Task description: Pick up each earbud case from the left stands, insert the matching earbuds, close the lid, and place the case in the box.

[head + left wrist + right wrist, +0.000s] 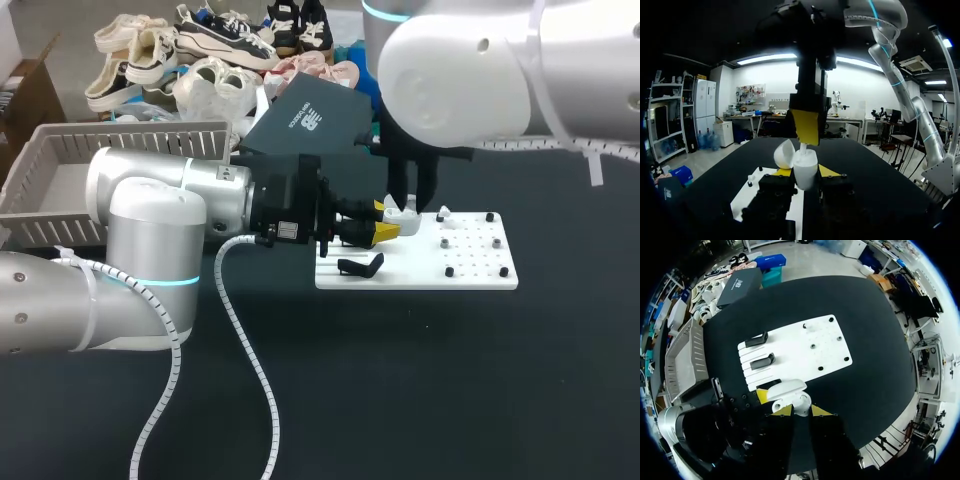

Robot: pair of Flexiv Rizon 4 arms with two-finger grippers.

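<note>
Fingers [783,172] of the left gripper [805,176] press on the white earbud case [805,162] from both sides. They hold it upright with its lid [785,153] standing open to one side. The case hangs just above the left end of the white board [470,272], toward the board's far edge. Straight over the case's open mouth stands the right gripper [801,411], pointing down. Its tips are pinched on a white earbud [802,146], whose stem shows between the yellow tip and the case body. The earbud reaches the mouth of the case, but how deep it sits cannot be told.

Only the left wrist view shows that stem and the raised lid from the side. The right wrist view looks down instead. There the open case lies just ahead of the right gripper's own tips, with one left fingertip [761,395] beside it. The whole board spreads beyond, with three black stands [763,361] on its left end and black pegs [813,346] toward its right end. In the head view the right arm [460,70] hides part of the case, and only one stand shows, on the board's near-left part. That view does show the grey box [130,132], well off the board's left end, behind the left arm [150,215].
</note>
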